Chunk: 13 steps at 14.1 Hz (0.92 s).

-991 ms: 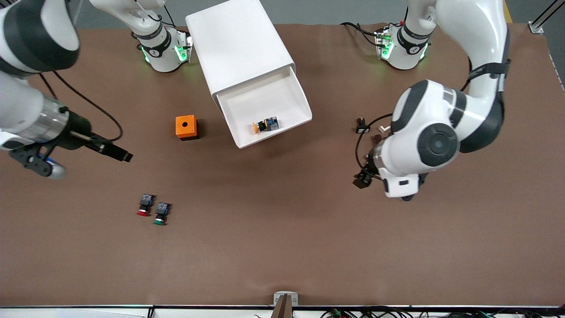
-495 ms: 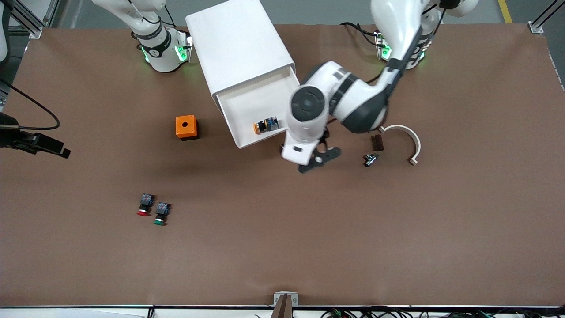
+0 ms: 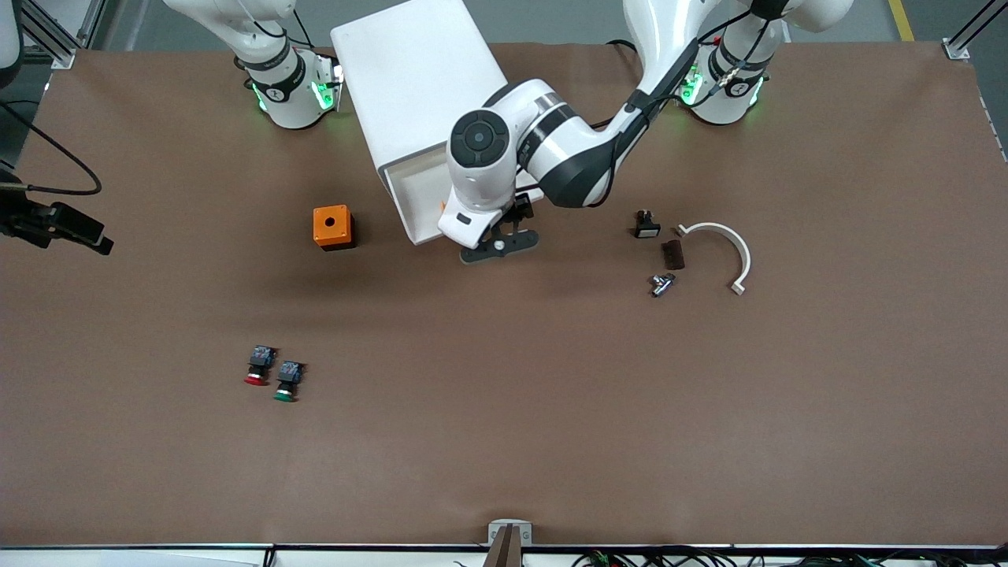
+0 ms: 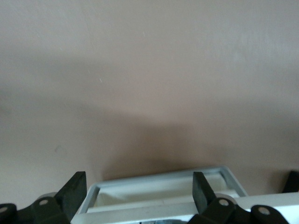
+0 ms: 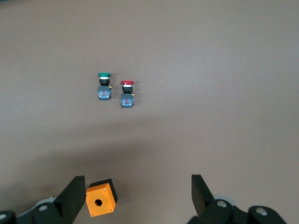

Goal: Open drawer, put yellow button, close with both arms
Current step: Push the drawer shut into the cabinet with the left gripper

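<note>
The white cabinet [image 3: 417,79] stands near the arms' bases, and its top drawer [image 3: 411,197] is pulled partly out. My left gripper [image 3: 500,246] is open at the drawer's front edge. In the left wrist view the drawer's front rim [image 4: 163,184] lies between the spread fingers of that gripper [image 4: 138,191]. The yellow button is hidden under the left arm's wrist. My right gripper [image 3: 88,235] is open and empty, up in the air at the right arm's end of the table. In the right wrist view that gripper [image 5: 135,196] looks down on the table.
An orange box [image 3: 332,227] with a round hole, also in the right wrist view [image 5: 100,198], sits beside the drawer. The red-capped [image 3: 257,367] and green-capped [image 3: 287,381] switches lie nearer the camera. A white curved piece [image 3: 728,244] and small dark parts [image 3: 671,254] lie toward the left arm's end.
The left arm swung from its end of the table to the drawer's front, and the drawer has slid partly in. The right arm drew back toward its table edge.
</note>
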{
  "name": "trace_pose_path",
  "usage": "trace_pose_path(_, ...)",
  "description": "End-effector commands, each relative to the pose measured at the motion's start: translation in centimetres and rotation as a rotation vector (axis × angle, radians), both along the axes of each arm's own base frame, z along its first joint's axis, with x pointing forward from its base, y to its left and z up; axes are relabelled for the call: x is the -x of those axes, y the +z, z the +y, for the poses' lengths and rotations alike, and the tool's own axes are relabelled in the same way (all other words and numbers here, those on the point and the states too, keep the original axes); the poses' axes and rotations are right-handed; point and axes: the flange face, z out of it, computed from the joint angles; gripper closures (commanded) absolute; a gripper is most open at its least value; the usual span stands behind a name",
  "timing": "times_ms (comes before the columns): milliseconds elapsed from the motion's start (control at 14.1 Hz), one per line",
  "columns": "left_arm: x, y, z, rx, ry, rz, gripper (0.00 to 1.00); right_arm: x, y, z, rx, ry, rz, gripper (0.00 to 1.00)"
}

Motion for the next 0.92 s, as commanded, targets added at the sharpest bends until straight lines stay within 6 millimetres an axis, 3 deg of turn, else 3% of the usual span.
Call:
trace_pose_path(0,3.4,-0.4,-1.5,0.011,-0.010,0.069,0.00,0.8,0.0,0.2,0.021,0.016,-0.009,0.00)
trace_pose_path(495,9.1,-2.5,-4.2,0.018,0.030,0.214,0.00,0.6,0.1,0.4,0.034,0.027,-0.005,0.00)
trace_pose_path(708,9.5,-3.6,-4.4,0.012,0.042,0.247,0.00,0.6,0.1,0.4,0.034,0.021,-0.009,0.00)
trace_pose_path(849,9.0,-3.4,-4.2,0.023,0.055,0.257,0.00,0.6,0.3,0.3,0.035,0.021,-0.011,0.00)
